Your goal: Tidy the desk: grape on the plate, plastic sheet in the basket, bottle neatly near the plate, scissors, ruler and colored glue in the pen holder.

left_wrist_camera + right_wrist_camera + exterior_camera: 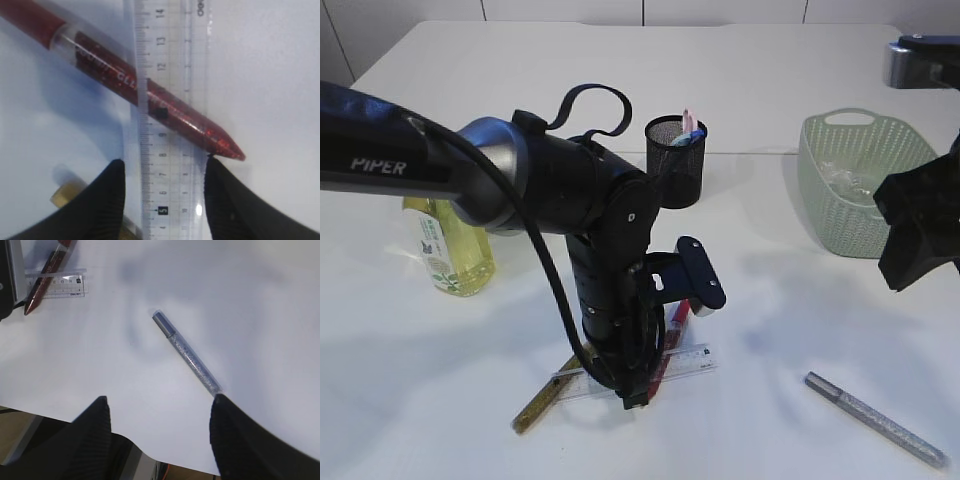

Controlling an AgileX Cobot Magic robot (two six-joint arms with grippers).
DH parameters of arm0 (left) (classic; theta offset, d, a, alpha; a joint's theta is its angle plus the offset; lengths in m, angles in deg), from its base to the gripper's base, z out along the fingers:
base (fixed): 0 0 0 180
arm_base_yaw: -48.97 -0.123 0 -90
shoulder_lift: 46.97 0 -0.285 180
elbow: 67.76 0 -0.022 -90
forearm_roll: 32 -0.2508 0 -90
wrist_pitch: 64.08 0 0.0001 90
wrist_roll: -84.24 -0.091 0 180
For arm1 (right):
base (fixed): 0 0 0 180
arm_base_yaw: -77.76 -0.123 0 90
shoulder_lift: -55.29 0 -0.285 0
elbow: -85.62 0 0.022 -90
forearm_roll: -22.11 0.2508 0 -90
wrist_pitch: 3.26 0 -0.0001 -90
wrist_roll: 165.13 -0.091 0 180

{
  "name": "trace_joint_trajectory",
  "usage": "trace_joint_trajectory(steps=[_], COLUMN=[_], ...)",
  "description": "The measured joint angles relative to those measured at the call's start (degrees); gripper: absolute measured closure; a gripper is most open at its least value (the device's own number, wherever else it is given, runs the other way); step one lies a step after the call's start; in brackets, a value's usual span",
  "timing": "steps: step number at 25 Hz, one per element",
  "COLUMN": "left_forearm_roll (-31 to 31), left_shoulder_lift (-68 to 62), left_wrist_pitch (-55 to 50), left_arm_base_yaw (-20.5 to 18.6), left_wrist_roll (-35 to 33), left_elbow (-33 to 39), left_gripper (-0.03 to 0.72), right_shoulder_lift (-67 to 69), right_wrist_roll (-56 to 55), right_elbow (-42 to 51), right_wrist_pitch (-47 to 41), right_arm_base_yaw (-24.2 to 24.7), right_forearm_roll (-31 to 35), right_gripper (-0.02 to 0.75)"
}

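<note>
Black arm [605, 255], silver joint, white "PIPER" lettering, black cable.

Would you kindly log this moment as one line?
left claw: astride ruler, red glue across it | right claw: open, above silver glue

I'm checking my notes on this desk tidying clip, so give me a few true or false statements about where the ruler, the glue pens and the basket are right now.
1. The red glue pen lies across the clear ruler. True.
2. The left tool has its fingers on either side of the ruler. True.
3. The silver glue pen stands in the pen holder. False: it lies on the table, under the right tool.
4. The green basket is on the left side of the table in the exterior view. False: it is on the right.
5. The right tool holds a pen. False: its jaws are open and empty.
</note>
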Motion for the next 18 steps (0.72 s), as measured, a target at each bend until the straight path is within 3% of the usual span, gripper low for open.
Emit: trace_joint_trajectory(steps=[5,18], left_forearm_roll=[0.0,0.2], left_shoulder_lift=[0.0,0.0], left_wrist_pitch=[0.0,-1.7], left_arm_base_yaw=[0.0,0.0], left_wrist_roll=[0.0,0.0], left_elbow=[0.0,-0.1], left_gripper=[0.405,0.413], right_shoulder_lift=[0.0,0.0], right_wrist_roll=[0.0,0.0], right_elbow=[0.0,0.0], right_wrist_pitch=[0.0,0.0], right_arm_base_yaw=[0.0,0.0], right_forearm_roll=[0.0,0.0], right_gripper=[0.247,0.248])
